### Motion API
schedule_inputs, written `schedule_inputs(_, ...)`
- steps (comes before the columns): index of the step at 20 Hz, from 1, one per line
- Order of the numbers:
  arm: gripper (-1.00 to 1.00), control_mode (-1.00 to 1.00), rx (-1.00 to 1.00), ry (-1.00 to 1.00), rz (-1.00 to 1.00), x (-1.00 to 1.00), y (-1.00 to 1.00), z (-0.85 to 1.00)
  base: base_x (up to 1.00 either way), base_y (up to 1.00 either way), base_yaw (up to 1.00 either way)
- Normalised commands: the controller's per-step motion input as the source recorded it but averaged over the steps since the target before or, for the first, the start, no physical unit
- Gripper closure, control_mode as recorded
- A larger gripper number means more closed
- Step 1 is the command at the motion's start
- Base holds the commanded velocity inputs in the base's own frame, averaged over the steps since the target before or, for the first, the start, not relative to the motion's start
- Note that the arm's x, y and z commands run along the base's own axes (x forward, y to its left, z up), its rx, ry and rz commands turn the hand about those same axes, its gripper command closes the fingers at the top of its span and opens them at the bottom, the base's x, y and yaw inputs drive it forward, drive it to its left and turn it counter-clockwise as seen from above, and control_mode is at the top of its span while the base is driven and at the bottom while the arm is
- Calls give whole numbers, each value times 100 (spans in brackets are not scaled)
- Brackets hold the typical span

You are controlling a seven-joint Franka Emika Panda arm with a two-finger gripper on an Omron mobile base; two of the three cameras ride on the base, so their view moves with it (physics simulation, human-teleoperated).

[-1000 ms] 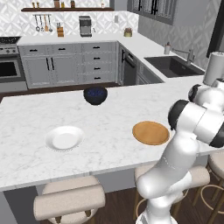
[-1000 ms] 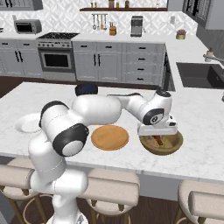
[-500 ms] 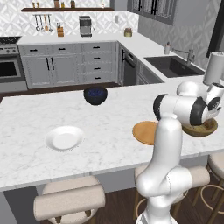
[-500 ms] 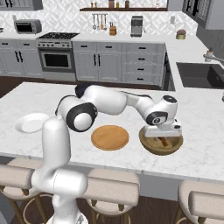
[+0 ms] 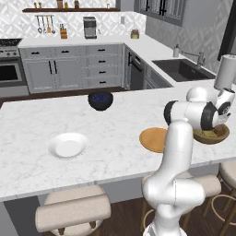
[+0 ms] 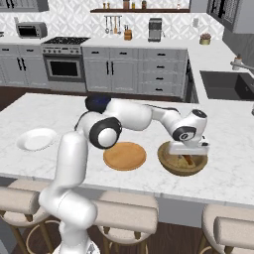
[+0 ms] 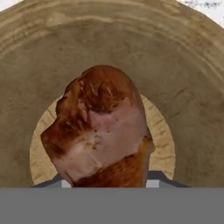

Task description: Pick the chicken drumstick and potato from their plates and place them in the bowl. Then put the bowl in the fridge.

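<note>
The white plate (image 5: 67,145) and wooden plate (image 6: 124,155) lie bare on the surface (image 5: 27,129). The drumstick (image 7: 101,129) hangs low inside the bowl (image 6: 168,163), gripped by the tool (image 6: 184,158). It looks light, firm and greasy, so the fat end gives the surest hold. A potato-coloured lump shows in the bowl from the left. Since a second ago the arm has swung right and the tool has sunk into the bowl
</note>
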Motion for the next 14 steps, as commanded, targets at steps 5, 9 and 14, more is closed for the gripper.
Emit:
schedule_inputs(5, -100, -100, 0, 0, 0, 0, 0, -4, 0, 0, 0)
schedule_inputs(9, -100, -100, -2, -2, 0, -16, 18, 0, 0, 0, 0)
schedule_inputs(14, -100, -100, -3, -2, 0, -13, 46, 13, 0, 0, 0)
